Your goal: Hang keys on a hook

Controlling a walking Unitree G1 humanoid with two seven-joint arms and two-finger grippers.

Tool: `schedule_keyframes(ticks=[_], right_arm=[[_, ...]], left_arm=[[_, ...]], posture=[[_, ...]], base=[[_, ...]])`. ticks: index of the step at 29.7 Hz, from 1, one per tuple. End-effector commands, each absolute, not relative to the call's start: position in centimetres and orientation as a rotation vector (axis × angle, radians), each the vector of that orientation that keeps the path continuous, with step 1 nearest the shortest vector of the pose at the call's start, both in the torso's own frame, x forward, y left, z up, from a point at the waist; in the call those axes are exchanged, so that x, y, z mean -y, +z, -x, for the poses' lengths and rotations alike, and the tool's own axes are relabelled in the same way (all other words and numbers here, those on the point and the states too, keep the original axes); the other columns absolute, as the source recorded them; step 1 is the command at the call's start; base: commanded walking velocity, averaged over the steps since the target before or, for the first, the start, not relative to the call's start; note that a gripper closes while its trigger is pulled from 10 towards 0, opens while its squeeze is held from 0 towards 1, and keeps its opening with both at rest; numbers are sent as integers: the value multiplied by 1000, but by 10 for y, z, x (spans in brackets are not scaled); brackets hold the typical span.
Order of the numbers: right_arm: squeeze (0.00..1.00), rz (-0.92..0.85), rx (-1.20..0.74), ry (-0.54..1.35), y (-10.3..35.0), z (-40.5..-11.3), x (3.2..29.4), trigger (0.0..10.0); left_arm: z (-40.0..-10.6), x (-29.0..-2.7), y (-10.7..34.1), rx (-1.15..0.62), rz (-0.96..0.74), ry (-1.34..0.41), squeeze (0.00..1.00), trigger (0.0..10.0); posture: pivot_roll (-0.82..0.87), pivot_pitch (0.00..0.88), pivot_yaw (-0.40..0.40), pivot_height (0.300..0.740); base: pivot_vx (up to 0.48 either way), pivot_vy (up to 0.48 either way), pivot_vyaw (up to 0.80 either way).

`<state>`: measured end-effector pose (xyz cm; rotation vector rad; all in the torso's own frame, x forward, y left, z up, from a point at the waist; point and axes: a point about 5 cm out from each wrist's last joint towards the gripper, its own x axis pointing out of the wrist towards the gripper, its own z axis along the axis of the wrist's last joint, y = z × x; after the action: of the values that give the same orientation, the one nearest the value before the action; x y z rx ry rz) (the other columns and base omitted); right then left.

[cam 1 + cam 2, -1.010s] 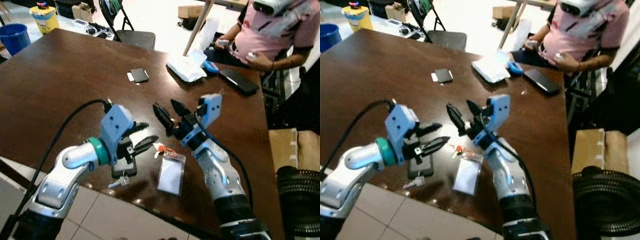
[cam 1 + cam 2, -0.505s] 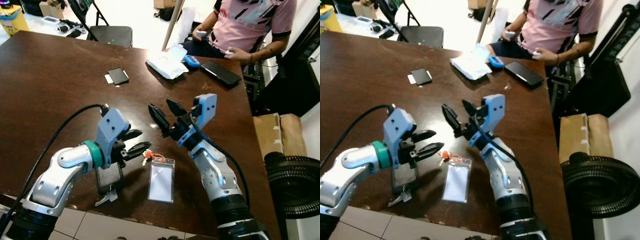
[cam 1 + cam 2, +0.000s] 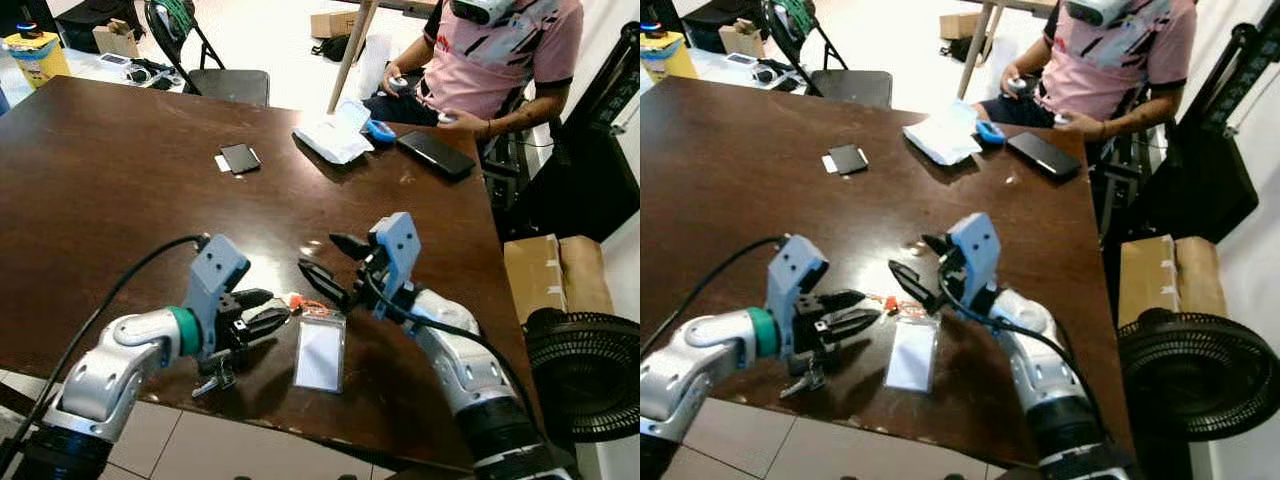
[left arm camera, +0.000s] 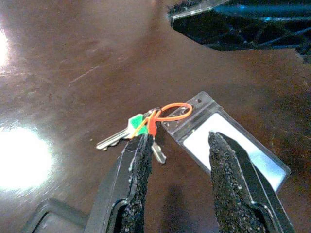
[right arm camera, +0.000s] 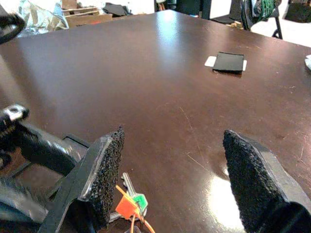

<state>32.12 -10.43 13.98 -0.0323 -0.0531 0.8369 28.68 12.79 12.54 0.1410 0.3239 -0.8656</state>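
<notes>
Both grippers, your left gripper [image 3: 262,312] and right gripper [image 3: 322,263], have dropped toward the dark wooden table [image 3: 120,200] in the past second, fingers spread and empty. Between them, at the near edge, lies the clear badge holder [image 3: 321,354], then the keys [image 4: 138,128] on an orange loop. No hook visible; you're still at the pickup.

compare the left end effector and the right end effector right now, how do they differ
The left end effector has its black fingers set narrowly apart, low beside the small keys with green and orange tags. The right end effector is spread much wider and stands above those keys. The left comes in from the robot's left, the right from the opposite side. Both are open, holding nothing, over the dark brown wooden table.
</notes>
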Motion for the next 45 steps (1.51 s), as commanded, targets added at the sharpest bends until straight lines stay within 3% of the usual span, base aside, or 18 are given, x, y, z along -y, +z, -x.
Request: schedule_keyframes(ticks=[1,12,18,40,41,43,44,45], right_arm=[[0,43,41,821,138,-322,108,10000],[0,69,40,828,139,-325,110,10000],[0,76,37,828,142,-329,111,10000],[0,64,52,808,144,-331,112,10000],[0,61,56,807,145,-331,111,10000],[0,61,56,807,145,-331,111,10000],[0,57,58,805,145,-331,111,10000],[0,57,58,805,145,-331,111,10000]], left_arm=[[-291,-128,120,-364,-195,-833,0,10000],[-307,-120,126,-369,-260,-775,0,10000],[-321,-102,128,-366,-288,-774,0,10000],[-327,-98,108,-488,-360,-824,0,10000],[-328,-98,107,-492,-363,-828,0,8039],[-328,-98,107,-492,-363,-828,0,8039],[-328,-99,106,-492,-367,-828,0,3490],[-328,-99,106,-492,-367,-828,0,3490]], posture=[[37,0,40,740],[35,0,37,740],[30,0,43,740],[32,0,61,740],[30,0,64,740],[30,0,64,740],[30,0,64,740],[30,0,64,740]], base=[[0,0,0],[0,0,0],[0,0,0],[0,0,0],[0,0,0],[0,0,0],[0,0,0],[0,0,0]])
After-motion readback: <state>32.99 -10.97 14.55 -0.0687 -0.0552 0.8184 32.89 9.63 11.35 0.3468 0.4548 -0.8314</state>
